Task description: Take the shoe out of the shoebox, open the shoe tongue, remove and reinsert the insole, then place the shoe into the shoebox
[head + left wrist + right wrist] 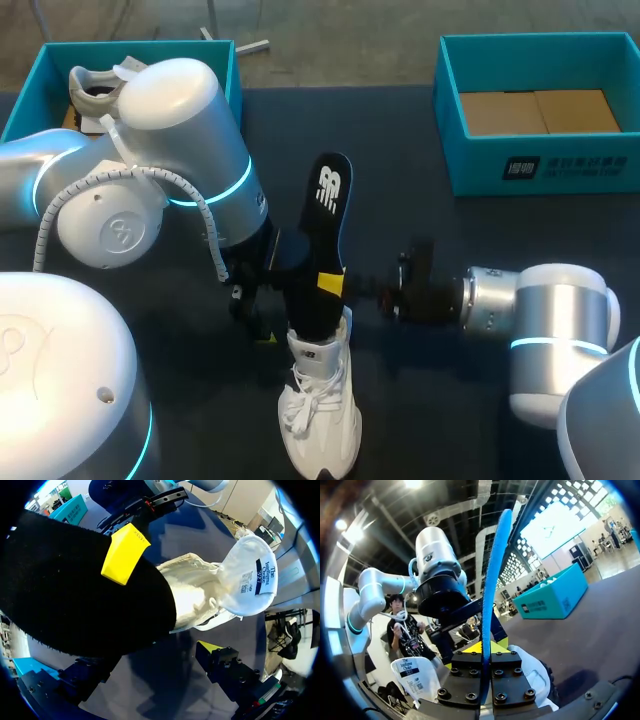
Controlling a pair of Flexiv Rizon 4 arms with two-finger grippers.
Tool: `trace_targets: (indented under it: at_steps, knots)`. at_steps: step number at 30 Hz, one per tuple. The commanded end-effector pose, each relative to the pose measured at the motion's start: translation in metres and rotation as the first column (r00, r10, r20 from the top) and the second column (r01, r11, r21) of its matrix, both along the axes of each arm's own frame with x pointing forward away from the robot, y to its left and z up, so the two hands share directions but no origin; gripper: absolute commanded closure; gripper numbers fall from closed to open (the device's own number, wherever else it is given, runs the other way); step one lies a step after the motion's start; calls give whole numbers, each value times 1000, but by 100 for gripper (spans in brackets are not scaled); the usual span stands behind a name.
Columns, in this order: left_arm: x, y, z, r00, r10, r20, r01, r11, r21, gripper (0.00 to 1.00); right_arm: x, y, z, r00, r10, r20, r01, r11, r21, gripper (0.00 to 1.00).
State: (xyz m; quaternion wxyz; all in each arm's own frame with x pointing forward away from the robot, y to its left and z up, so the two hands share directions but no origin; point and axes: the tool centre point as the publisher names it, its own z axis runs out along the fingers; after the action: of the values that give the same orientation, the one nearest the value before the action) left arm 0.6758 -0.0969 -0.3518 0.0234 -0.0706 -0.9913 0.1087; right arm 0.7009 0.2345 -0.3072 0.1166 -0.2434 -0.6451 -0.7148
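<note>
The white shoe (320,425) (192,595) stands on the dark table (460,410) at the near middle, toe toward the near edge, heel toward the far side; it is out of both boxes. Its upper is pale mesh with loose white laces (300,400), and its padded tongue (318,355) (250,580), which carries a printed label, is folded forward away from the opening. The insole (330,220) (65,590) (495,580) rises out of the shoe's mouth, a long flat tongue-shaped piece, black and felt-like on its face and blue along the edge seen from the right wrist, its lower end inside the shoe and its upper end leaning toward the far side. The right gripper (335,285) (486,650) pinches the insole low down, one yellow tip (125,554) flat on the black face and the other on the back. The right arm comes in low and level from the right, its wrist pointing left. The left gripper (258,315) (150,665) hangs just left of the shoe's heel with its fingers spread wide and nothing between them; the left arm bends in from the left, its glossy white elbow over the far left shoebox (28,85). That teal cardboard box holds a second pale shoe (95,90). A matching teal shoebox (540,165) with a plain brown floor sits at the far right.
</note>
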Motion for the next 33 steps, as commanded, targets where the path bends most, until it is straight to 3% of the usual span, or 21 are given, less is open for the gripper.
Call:
trace_targets:
  at_steps: [1, 14, 33]
  knots:
    - [0, -1, 0, 1000, 1, 1, -1, 1000, 2, 0, 0, -2, 7, 1000, 0, 4, 0, 1000, -19, 100]
    - [0, -1, 0, 1000, 1, 1, -1, 1000, 2, 0, 6, -4, 15, 998, 65, -7, -66, 994, -85, 100]
    - [0, -1, 0, 1000, 1, 1, -1, 1000, 2, 0, -7, -1, -3, 996, 87, -32, -91, 989, -113, 100]
